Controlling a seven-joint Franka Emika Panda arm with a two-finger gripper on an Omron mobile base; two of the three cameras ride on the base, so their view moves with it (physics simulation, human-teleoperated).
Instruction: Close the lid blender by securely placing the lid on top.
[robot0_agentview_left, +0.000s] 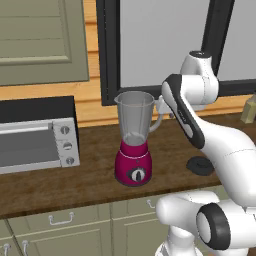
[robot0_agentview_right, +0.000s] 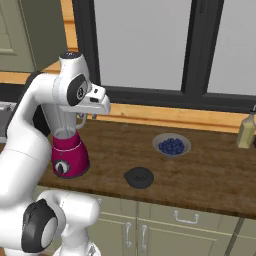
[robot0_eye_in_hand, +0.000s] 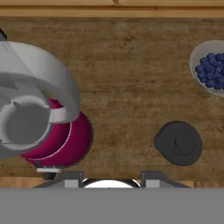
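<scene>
Nearest you are the gripper's (robot0_eye_in_hand: 110, 176) two dark tips at the bottom of the hand view, set wide apart and holding nothing. The hand looks straight down on the wooden counter (robot0_eye_in_hand: 127, 74).

Going left to right from there: the blender (robot0_eye_in_hand: 37, 118) stands with its jar mouth open, the magenta base showing under it. Well apart to its right lies the lid (robot0_eye_in_hand: 178, 143), flat on the wood near the front edge. Further right and towards the wall sits the bowl of blueberries (robot0_eye_in_hand: 210, 65).

You have yet to reach for the lid, as I judge it. Keep the jaws open, since shut tips would only press on the disc. Bring the hand to the right until it is centred over the raised middle, then come down square and close on that knob, not the thin rim. Lift well clear of the wood before you carry it left, and mind the jar's handle and spout. Set it level on the mouth.

By count: one blender, one lid, one bowl, one toaster oven (robot0_agentview_left: 37, 142) far left, one bottle (robot0_agentview_right: 246, 131) far right.
</scene>
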